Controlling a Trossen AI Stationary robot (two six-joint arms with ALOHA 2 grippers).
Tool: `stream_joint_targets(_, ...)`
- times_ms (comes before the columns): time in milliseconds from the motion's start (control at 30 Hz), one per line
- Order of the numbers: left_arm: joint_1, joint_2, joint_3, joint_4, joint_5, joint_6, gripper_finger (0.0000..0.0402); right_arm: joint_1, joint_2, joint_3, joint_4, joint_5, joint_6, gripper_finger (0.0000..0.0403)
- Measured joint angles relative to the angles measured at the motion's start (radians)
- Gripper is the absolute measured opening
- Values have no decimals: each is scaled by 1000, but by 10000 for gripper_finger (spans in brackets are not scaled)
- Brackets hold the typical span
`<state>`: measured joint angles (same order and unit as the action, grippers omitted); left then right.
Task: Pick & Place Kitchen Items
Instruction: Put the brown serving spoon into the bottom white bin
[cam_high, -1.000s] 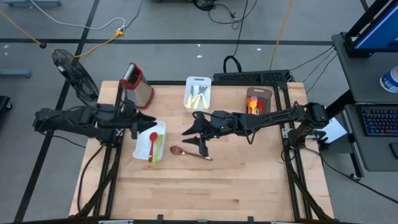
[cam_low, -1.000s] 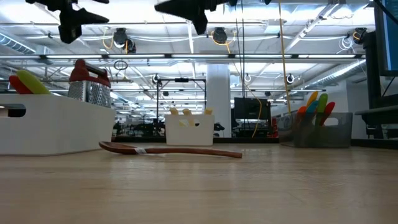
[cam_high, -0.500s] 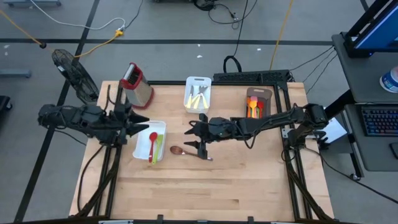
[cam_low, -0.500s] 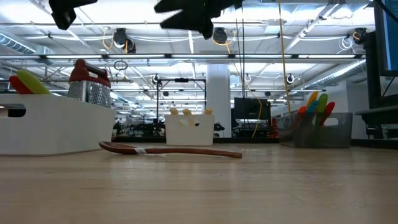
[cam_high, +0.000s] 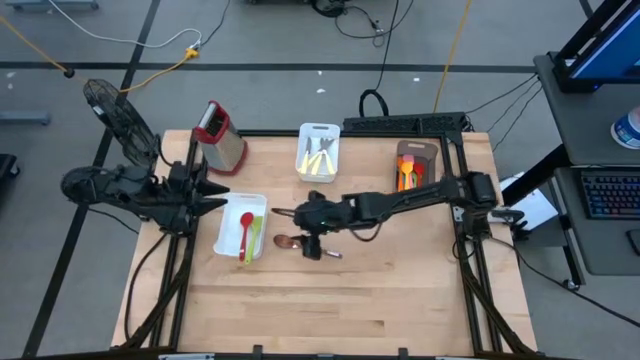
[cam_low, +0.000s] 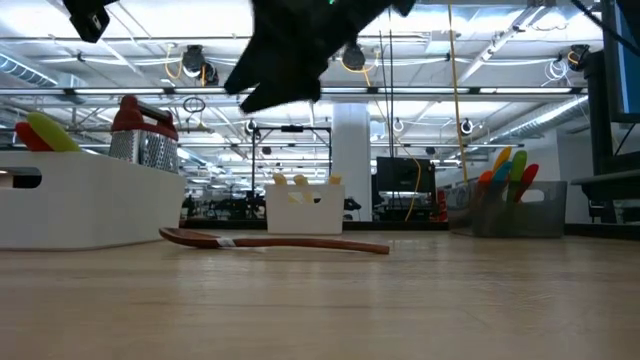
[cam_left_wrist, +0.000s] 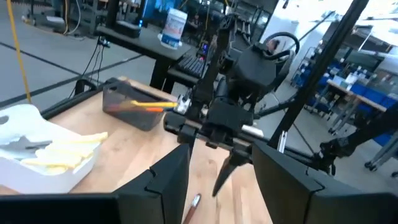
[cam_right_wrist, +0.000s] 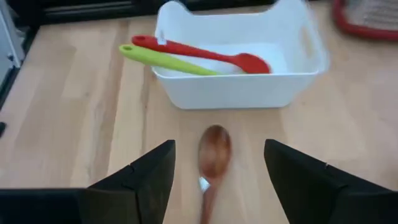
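A brown wooden spoon (cam_high: 300, 245) lies flat on the table, its bowl (cam_right_wrist: 215, 149) toward a white tray (cam_high: 228, 238). That tray holds a red spoon (cam_high: 245, 226) and a green spatula (cam_high: 254, 240). My right gripper (cam_high: 299, 232) hangs open above the brown spoon, tipped downward, with a finger on either side of the bowl and clear of it (cam_right_wrist: 219, 163). My left gripper (cam_high: 214, 197) waits open and level at the table's left edge, beside the white tray's far corner; its fingers (cam_left_wrist: 163, 180) point toward the right arm.
A steel grater with a red top (cam_high: 220, 135) stands at the far left. A second white tray (cam_high: 318, 150) holds pale utensils at the far middle. A brown tray (cam_high: 412, 165) with orange and coloured utensils sits far right. Bare wood fills the near half.
My right gripper has come down toward the brown spoon, tipping nose-down, with its fingers spreading wider. My left gripper has drawn back toward the table's left edge and rolled. The spoon has not moved.
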<state>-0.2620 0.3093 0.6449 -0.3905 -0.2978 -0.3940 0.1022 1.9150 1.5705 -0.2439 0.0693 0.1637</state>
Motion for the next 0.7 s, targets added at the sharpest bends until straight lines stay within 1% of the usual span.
stream_joint_targets(133,0,-4,0,-25,17,-9,182,-1,73,21,-78,-18,8,242)
stream_joint_targets(367,-1,-2,0,-39,27,-7,182,-2,159,25,-89,-20,77,242)
stream_joint_targets(467,-1,-2,0,-47,27,-7,182,-2,198,26,-61,-17,79,242)
stream_joint_targets(700,-1,-2,0,-55,27,-12,182,7,270,25,-77,-18,89,242)
